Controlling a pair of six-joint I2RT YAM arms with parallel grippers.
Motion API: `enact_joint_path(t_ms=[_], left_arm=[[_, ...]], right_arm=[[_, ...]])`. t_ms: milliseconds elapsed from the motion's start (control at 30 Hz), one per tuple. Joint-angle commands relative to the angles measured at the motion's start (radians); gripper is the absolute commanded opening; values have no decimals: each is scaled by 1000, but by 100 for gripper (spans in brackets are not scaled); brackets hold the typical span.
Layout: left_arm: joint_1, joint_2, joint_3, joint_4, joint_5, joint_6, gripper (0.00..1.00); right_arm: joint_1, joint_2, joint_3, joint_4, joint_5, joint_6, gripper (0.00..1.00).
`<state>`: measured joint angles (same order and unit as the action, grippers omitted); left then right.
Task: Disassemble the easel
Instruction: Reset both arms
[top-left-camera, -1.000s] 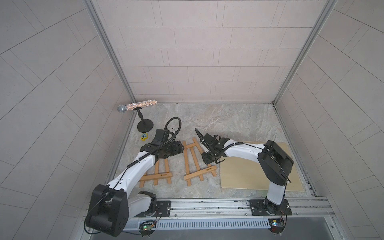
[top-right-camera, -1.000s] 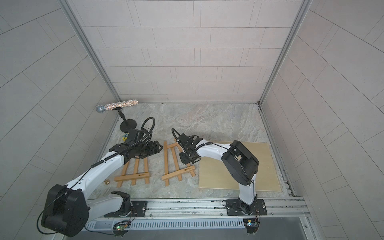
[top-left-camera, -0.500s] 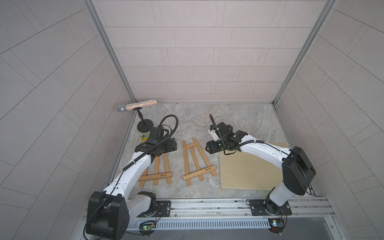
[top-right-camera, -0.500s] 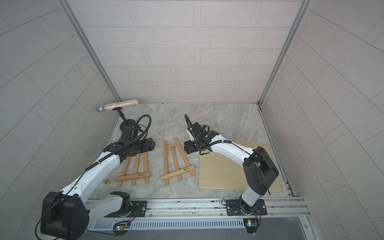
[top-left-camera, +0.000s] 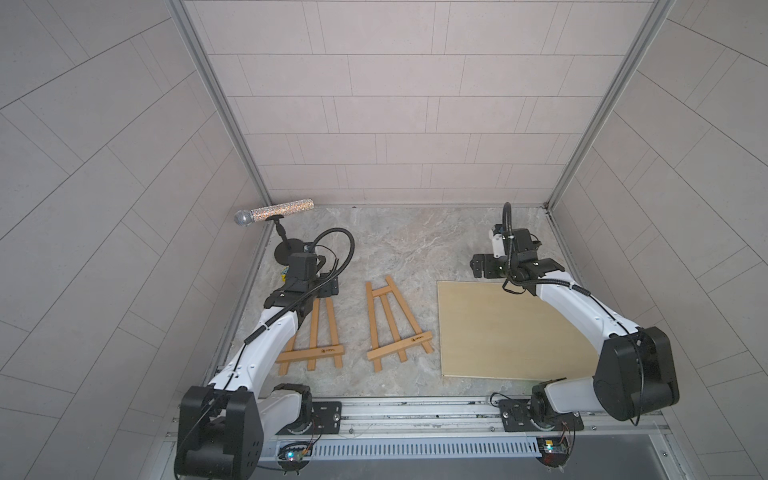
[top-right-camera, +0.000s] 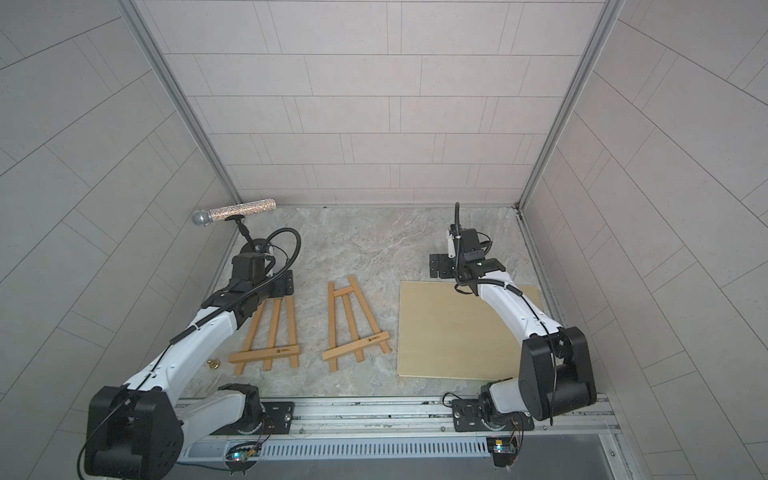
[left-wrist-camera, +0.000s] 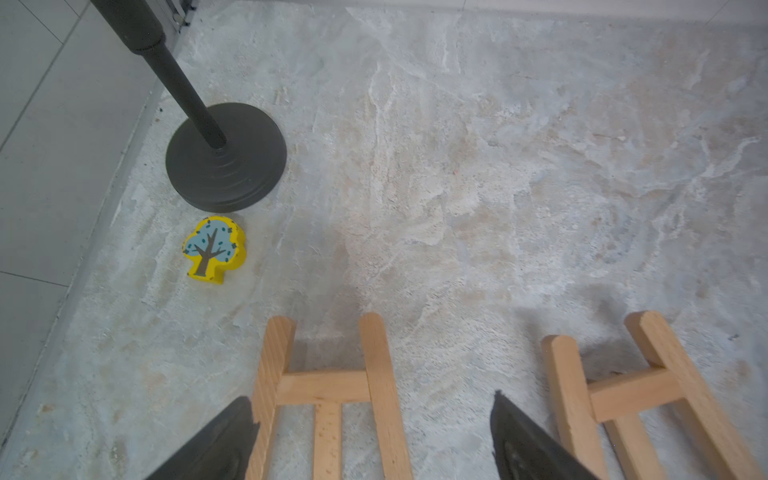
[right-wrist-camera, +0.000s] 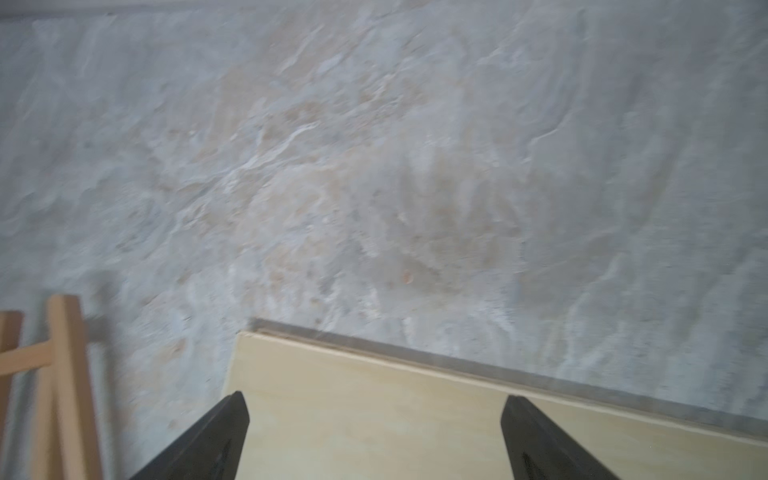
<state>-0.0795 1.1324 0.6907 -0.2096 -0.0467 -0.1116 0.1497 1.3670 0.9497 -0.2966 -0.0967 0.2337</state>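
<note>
Two easel frames lie flat on the table (top-left-camera: 415, 249), side by side, apart: left frame (top-left-camera: 314, 332) and right frame (top-left-camera: 394, 328), each three rails joined by two bars. Your left pincer (left-wrist-camera: 371, 401) gapes wide, empty, straddling the left frame's top. Your right pincer (right-wrist-camera: 372, 400) gapes wide, empty, above the board's (top-left-camera: 507, 328) far corner, well apart from both.

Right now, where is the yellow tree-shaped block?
Left wrist view: the yellow tree-shaped block lies flat beside the black round microphone-stand base, near the left wall.
</note>
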Motion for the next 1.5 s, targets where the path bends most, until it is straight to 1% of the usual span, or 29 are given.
enact_joint_path(t_ms=[0,67,133,167,200,267,333,433,500,567,667,733,800,833,900,1000,1033,1167,1467], left_arm=[[28,3,-61,154,-43,56,93],[39,9,-93,214,-52,52,93],[43,14,-125,281,-64,52,93],[44,16,-143,323,-71,53,93],[45,20,-160,363,-72,57,93],[46,35,-186,433,-74,60,93],[46,54,-206,499,-65,67,93],[46,96,-263,667,-67,71,93],[46,136,-304,812,-66,72,93],[46,176,-324,899,-61,66,93],[47,231,-337,982,-57,68,93],[48,256,-350,1047,-69,81,92],[47,286,-351,1072,-83,95,93],[47,310,-354,1107,-98,88,93],[49,363,-366,1177,-96,88,92],[48,440,-362,1239,-123,81,93],[48,453,-353,1245,-138,80,93],[47,451,-354,1244,-160,68,93],[48,452,-358,1250,-160,69,93]], right_arm=[[-41,-48,-107,202,210,-83,100],[-63,-71,-225,398,274,-127,100],[-88,-77,-321,582,279,-158,100],[-96,-69,-382,657,285,-172,100],[-101,-56,-410,708,288,-189,100],[-103,-30,-432,753,296,-209,100],[-102,-10,-466,847,301,-222,100],[-105,36,-498,949,278,-210,100],[-106,66,-524,1036,256,-209,100],[-106,89,-535,1073,251,-212,100],[-105,127,-573,1172,243,-211,100],[-106,159,-614,1273,225,-219,100],[-103,209,-646,1381,202,-233,100],[-95,213,-644,1390,202,-239,100],[-95,187,-617,1294,182,-250,100],[-95,208,-616,1318,196,-243,100],[-95,197,-606,1284,199,-243,100],[-94,198,-601,1276,203,-243,100],[-95,204,-591,1271,211,-239,100]])
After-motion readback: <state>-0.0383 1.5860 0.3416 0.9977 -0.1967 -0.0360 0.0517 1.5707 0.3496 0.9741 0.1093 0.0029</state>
